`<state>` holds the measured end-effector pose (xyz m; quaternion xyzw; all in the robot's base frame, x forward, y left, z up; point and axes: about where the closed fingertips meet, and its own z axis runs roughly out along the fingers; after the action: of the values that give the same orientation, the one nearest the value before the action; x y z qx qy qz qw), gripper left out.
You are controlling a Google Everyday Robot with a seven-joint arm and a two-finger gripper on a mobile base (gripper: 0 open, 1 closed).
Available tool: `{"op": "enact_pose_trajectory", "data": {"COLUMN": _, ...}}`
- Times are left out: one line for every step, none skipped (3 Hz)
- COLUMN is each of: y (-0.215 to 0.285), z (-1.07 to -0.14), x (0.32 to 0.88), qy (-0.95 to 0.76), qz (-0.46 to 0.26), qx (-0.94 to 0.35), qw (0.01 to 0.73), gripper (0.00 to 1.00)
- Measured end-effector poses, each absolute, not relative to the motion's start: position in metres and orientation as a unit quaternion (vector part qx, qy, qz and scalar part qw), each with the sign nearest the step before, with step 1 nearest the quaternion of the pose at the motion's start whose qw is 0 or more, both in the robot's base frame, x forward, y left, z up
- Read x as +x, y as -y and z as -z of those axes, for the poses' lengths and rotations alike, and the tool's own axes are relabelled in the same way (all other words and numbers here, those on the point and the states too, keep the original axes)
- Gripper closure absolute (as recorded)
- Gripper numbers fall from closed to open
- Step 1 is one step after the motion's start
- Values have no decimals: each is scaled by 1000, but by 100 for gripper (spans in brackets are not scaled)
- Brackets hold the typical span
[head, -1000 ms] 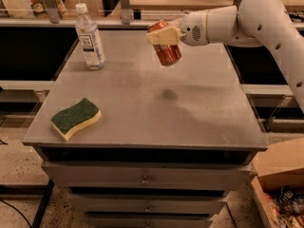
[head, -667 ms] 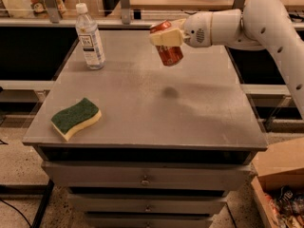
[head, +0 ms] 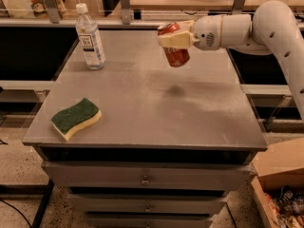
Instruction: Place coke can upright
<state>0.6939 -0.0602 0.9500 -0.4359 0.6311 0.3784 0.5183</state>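
The coke can (head: pixel 175 53), a small red can with a silver top, hangs in the air above the far right part of the grey table (head: pixel 142 108). It is nearly upright, tilted a little. My gripper (head: pixel 174 40) comes in from the right on the white arm and is shut on the coke can's upper half. The can's shadow (head: pixel 175 90) lies on the table below it, so the can is clear of the surface.
A clear water bottle (head: pixel 90 37) with a white cap stands at the far left of the table. A green and yellow sponge (head: pixel 76 118) lies near the front left edge. Drawers (head: pixel 145 179) are below the tabletop. A cardboard box (head: pixel 280 184) sits on the floor at the right.
The gripper with the coke can has shifted slightly to the right. The bottle and sponge have not moved.
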Motion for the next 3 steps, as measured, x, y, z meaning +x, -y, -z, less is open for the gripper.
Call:
{"op": "enact_pose_trajectory", "data": {"y": 75, "z": -945, "x": 692, "qy": -622, "qz": -379, "qx": -442, "qw": 523, "gripper": 100}}
{"op": "enact_pose_trajectory", "data": {"y": 96, "z": -937, "x": 688, "qy": -615, "qz": -380, "qx": -445, "qw": 528, "gripper": 100}}
{"op": "enact_pose_trajectory", "data": {"y": 114, "z": -932, "x": 680, "qy": -607, "qz": -384, "qx": -448, "qw": 532, "gripper": 100}}
